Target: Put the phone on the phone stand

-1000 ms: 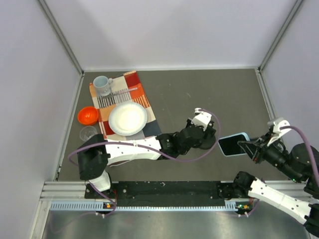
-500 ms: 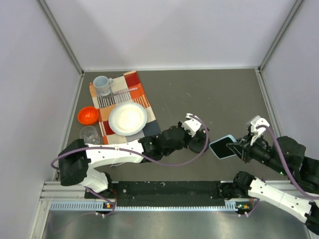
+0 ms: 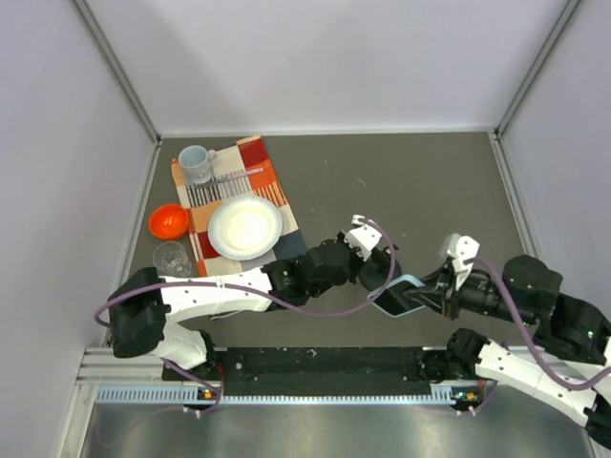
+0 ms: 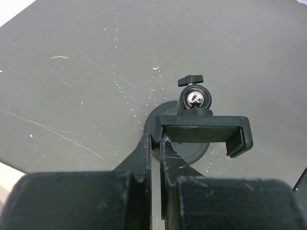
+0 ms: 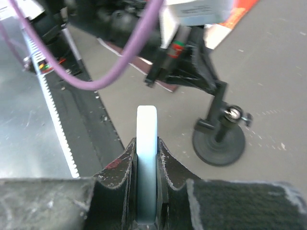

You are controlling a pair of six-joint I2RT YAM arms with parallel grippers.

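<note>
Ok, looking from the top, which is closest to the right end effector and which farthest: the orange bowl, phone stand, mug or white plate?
From the right end effector:
1. The phone stand, just to its left.
2. The white plate, farther left on the placemat.
3. The orange bowl, far left, and the mug, back left: too close to call.

Flat, dark grey table top [image 3: 410,181], dull and worn, with thin pale scratches [image 4: 58,57] and tiny white specks all over. Plain white walls [image 3: 325,57] on three sides: back, left and right. Thin grey metal bars [image 3: 116,69] up the two back corners, leaning outward. Along the near edge, a long black strip [image 3: 315,361], then a silver metal rail [image 3: 286,393] with a row of little teeth, then a shiny grey metal sheet [image 3: 286,434] at the very bottom. Soft, even light everywhere, bright on the walls.
</note>
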